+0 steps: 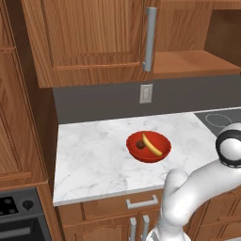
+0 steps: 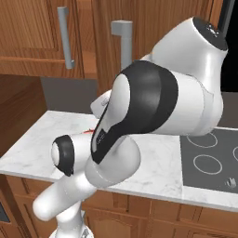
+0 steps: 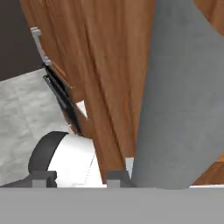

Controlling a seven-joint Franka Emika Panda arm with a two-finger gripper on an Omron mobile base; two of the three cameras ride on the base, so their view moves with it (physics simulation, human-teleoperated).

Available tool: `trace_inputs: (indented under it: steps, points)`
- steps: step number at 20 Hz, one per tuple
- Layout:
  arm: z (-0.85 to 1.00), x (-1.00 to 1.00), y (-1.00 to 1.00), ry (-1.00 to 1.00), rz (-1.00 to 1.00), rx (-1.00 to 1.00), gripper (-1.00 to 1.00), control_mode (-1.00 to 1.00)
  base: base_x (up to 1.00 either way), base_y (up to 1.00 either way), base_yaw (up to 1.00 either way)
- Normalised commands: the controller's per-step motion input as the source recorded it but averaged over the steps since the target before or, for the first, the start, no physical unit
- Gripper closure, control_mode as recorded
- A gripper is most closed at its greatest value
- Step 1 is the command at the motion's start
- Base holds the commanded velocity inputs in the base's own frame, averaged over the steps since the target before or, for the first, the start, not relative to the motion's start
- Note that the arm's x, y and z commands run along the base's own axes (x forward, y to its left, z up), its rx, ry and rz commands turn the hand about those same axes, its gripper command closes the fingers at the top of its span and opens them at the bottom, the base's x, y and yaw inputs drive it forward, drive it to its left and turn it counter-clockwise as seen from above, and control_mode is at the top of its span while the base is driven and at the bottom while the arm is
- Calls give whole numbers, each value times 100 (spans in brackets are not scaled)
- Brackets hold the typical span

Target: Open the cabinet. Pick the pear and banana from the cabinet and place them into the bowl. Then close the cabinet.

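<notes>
The red bowl (image 1: 148, 147) sits on the marble counter (image 1: 89, 160) with the dark pear (image 1: 140, 145) and the yellow banana (image 1: 152, 145) inside it. Above, the cabinet (image 1: 89, 42) has its left door shut, grey bar handle (image 1: 149, 37) upright, while the right half stands open onto a bare shelf (image 1: 193, 63). In the hand view my gripper (image 3: 78, 177) is right up against the open door's wood, and its big grey handle (image 3: 183, 96) runs just past the right fingertip (image 3: 117, 176). The tips stand somewhat apart; a grip does not show. My arm (image 2: 153, 102) hides the hand.
A wall outlet (image 1: 146, 93) is on the grey backsplash. A black cooktop (image 2: 209, 158) lies right of the counter, an oven (image 1: 19, 207) at lower left. Drawers and low cabinet doors (image 1: 141, 202) run under the counter edge.
</notes>
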Motion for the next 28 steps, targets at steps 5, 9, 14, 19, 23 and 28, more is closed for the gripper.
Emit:
trace_inputs:
  steps: [5, 9, 14, 19, 23, 28]
  points:
    - [-100, 100, 61, -21, 1, 33, -100, -100, 0, 0, 0]
    - [-98, 100, 100, -29, 0, 32, -100, -100, 0, 0, 0]
    - [-91, 100, 100, -32, -11, 30, -100, -100, 0, 0, 0]
    - [-100, 100, 82, -25, -28, 43, -100, -100, 0, 0, 0]
    - [-67, 27, 82, -4, -14, 48, -100, -100, 0, 0, 0]
    - [0, 0, 0, 0, 0, 0, -100, -100, 0, 0, 0]
